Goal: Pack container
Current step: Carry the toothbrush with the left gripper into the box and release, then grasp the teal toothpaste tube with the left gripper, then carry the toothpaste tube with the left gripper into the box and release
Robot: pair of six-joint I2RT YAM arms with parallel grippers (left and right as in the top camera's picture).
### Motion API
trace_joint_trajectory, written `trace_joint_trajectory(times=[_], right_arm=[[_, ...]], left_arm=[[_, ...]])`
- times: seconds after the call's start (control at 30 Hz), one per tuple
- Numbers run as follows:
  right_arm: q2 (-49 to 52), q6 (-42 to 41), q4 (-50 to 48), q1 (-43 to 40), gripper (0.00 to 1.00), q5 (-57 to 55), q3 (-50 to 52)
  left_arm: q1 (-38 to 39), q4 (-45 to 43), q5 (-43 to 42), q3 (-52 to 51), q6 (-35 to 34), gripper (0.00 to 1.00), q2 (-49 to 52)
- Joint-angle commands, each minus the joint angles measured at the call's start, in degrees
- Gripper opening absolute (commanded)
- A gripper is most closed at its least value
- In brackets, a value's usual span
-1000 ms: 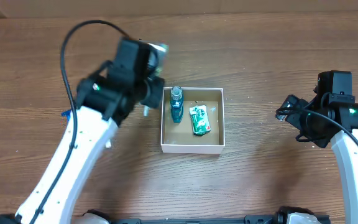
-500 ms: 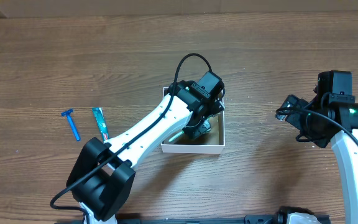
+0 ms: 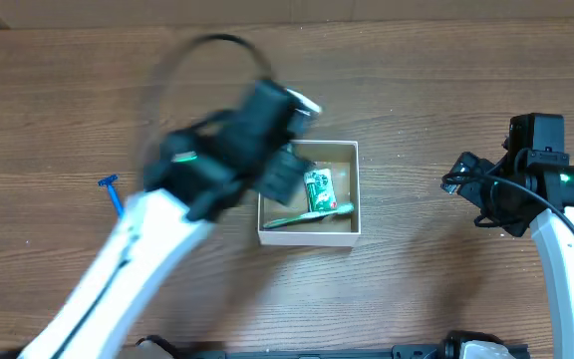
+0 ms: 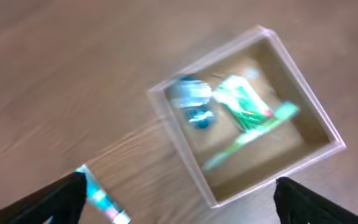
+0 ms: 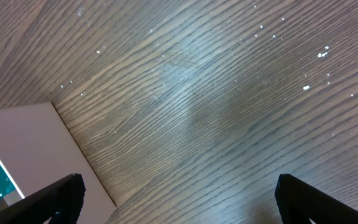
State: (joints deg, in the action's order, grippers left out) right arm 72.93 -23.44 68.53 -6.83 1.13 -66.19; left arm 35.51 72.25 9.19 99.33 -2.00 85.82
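Observation:
The container point(image 3: 307, 236), a shallow white-walled box with a brown floor, stands mid-table. In it lie a green packet point(image 3: 318, 191) and a green toothbrush point(image 3: 312, 215). The left wrist view, blurred, shows the container point(image 4: 180, 144) from above with a blue bottle point(image 4: 191, 99), the packet point(image 4: 244, 102) and the toothbrush point(image 4: 248, 134) inside. My left gripper point(image 4: 182, 205) is open and empty, up over the box's left side. My right gripper point(image 5: 179, 199) is open over bare wood, right of the box wall point(image 5: 23, 149).
A blue razor point(image 3: 114, 191) lies on the table at the left. A teal tube point(image 4: 101, 198) lies on the wood left of the box, close to my left finger point(image 4: 61, 199). My blurred left arm point(image 3: 167, 229) covers the table left of the box.
My left gripper was shut and down in the box half a second ago; now it is open and drawn back up and left. The green toothbrush now lies in the box. The right arm is still.

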Motion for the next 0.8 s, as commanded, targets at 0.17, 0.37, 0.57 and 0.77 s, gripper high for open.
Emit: trace_joint_trajectory(times=[0.17, 0.37, 0.57, 0.77], right_arm=[[-0.2, 0.8, -0.3, -0.4, 1.00, 0.1, 0.2], [-0.2, 0.8, -0.3, -0.4, 1.00, 0.1, 0.1], [-0.2, 0.8, -0.3, -0.4, 1.00, 0.1, 0.2], [-0.2, 0.8, -0.3, -0.4, 1.00, 0.1, 0.1]], left_arm=[[-36.5, -1.8, -8.8, -12.8, -19.9, 1.00, 1.0], [-40.0, -15.5, -9.3, -30.6, -19.9, 1.00, 14.1], [-40.0, -20.6, -13.7, -31.1, -17.3, 1.00, 25.2], [-40.0, -21.1, -13.7, -31.1, -17.3, 0.57, 26.3]])
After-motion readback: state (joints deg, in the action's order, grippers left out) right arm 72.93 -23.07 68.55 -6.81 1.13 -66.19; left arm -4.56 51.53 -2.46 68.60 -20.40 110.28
